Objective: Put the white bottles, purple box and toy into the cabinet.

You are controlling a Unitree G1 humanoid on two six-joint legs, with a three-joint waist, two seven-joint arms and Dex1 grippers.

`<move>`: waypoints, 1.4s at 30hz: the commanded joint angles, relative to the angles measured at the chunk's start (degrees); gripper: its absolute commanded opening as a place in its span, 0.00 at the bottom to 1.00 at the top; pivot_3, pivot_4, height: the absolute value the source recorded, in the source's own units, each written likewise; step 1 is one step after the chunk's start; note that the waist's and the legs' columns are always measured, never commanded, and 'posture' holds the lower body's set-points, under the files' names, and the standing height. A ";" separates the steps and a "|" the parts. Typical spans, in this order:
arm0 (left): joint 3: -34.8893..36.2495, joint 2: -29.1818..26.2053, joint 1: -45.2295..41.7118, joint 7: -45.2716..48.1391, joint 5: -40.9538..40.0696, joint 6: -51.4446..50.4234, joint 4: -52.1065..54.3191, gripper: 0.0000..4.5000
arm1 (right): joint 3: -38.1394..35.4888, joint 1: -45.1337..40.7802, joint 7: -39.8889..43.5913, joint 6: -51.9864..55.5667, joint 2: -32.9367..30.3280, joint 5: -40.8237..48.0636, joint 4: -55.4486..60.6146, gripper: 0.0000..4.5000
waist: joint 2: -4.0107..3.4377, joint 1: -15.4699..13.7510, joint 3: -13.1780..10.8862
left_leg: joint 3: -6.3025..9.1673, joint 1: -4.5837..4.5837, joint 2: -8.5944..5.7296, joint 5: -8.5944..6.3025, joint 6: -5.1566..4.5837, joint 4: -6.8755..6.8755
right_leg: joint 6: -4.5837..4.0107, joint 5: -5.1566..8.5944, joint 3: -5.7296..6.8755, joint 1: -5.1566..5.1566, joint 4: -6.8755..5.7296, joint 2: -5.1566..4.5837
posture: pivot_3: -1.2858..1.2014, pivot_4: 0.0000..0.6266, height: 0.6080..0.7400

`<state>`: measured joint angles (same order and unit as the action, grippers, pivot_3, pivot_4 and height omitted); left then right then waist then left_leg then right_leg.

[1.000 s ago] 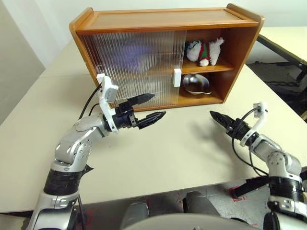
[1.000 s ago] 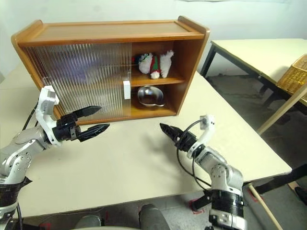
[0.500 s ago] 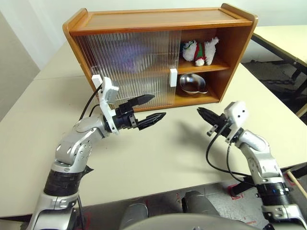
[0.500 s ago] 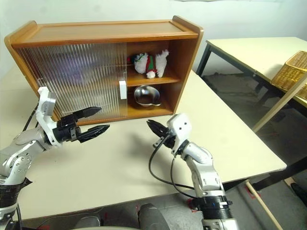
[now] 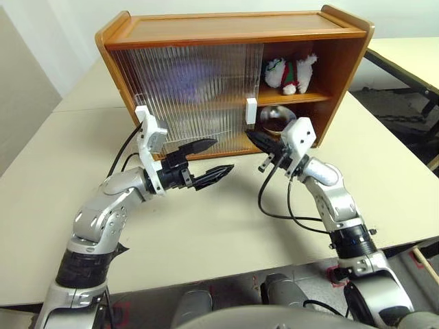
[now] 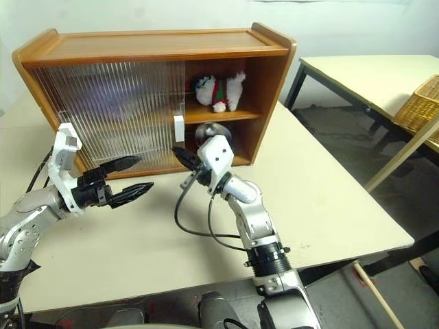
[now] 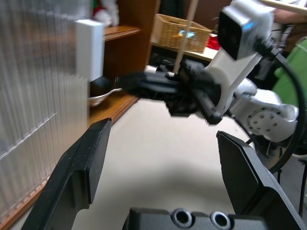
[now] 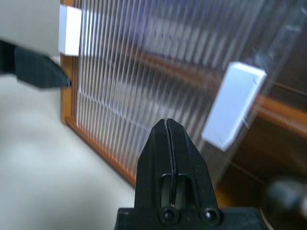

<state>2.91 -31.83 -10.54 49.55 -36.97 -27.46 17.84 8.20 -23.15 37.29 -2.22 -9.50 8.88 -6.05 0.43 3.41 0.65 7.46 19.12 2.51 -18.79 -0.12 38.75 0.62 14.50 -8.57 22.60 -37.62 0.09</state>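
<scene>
The cabinet (image 5: pixel 233 31) stands on the table with its ribbed doors slid over the left part. On the upper shelf of the open right bay lies the toy (image 5: pixel 291 72). A lavender blur behind the doors is the purple box (image 5: pixel 188 74). The white bottles are hidden. My right gripper (image 5: pixel 249 133) is shut and empty. Its tip is just below the white door handle (image 5: pixel 252 110), which also shows in the right wrist view (image 8: pixel 233 105). In front of the doors my left gripper (image 5: pixel 223 155) hangs open and empty, clear of the glass.
A metal bowl (image 5: pixel 273 122) sits on the lower shelf, partly behind my right wrist. A second white handle (image 8: pixel 70 29) is at the doors' far left. To the right are another table (image 6: pixel 370 75), a wicker basket (image 6: pixel 422 103) and a leaning wooden stick (image 6: pixel 398 161).
My right arm has swung left and up from the table's right side to the door handle. Its wrist has rolled and its fingers have stayed shut. The left gripper has stayed in place.
</scene>
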 commanded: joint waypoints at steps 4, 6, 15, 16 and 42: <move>-0.12 0.19 0.58 -0.70 0.73 0.17 1.31 1.00 | 1.25 -3.72 -2.40 1.64 3.36 -0.74 -4.60 0.01 | 0.00 -0.33 0.00 | 0.00 0.04 0.00 -0.04 0.10 0.00 | -0.03 0.01 -0.03 0.08 0.00 0.00 | 0.49 0.00 1.00; -0.08 0.17 0.68 -0.68 0.74 0.20 1.32 1.00 | 1.44 -4.62 -3.04 1.54 4.13 -0.76 -5.40 0.01 | 0.00 -0.42 0.00 | 0.00 0.06 0.00 -0.05 0.14 0.01 | -0.05 0.00 -0.05 0.12 0.00 0.00 | 0.49 0.00 1.00; -0.43 0.68 0.26 -0.74 1.09 0.49 0.92 1.00 | 1.23 -6.72 -8.98 -0.39 5.94 -4.06 -9.69 0.01 | -0.01 -0.47 0.00 | 0.00 0.06 0.01 -0.06 0.15 -0.02 | -0.16 -0.06 -0.06 0.21 0.00 0.00 | 0.49 0.00 1.00; -0.44 0.74 0.23 -0.74 1.11 0.51 0.88 1.00 | 1.00 -6.71 -9.75 -0.42 5.96 -4.32 -9.86 0.01 | -0.01 -0.47 0.00 | 0.01 0.07 0.01 -0.06 0.15 -0.02 | -0.17 -0.06 -0.07 0.22 0.00 -0.01 | 0.49 0.00 1.00; -1.26 2.16 -1.01 0.32 2.13 1.41 -0.75 1.00 | -2.58 -5.71 -24.58 -0.63 2.91 -10.92 -7.93 0.01 | 0.00 -0.38 0.00 | 0.01 0.11 0.01 -0.10 0.21 0.01 | -0.20 -0.10 -0.13 0.27 0.00 -0.01 | 0.48 0.00 1.00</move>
<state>2.37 -29.82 -10.99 49.63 -35.51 -26.54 17.69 7.39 -28.97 14.18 -3.66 -6.03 -1.16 -14.33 0.43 3.03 0.65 7.46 19.23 2.52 -18.89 0.09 38.77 0.43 14.40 -8.70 22.88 -37.62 0.09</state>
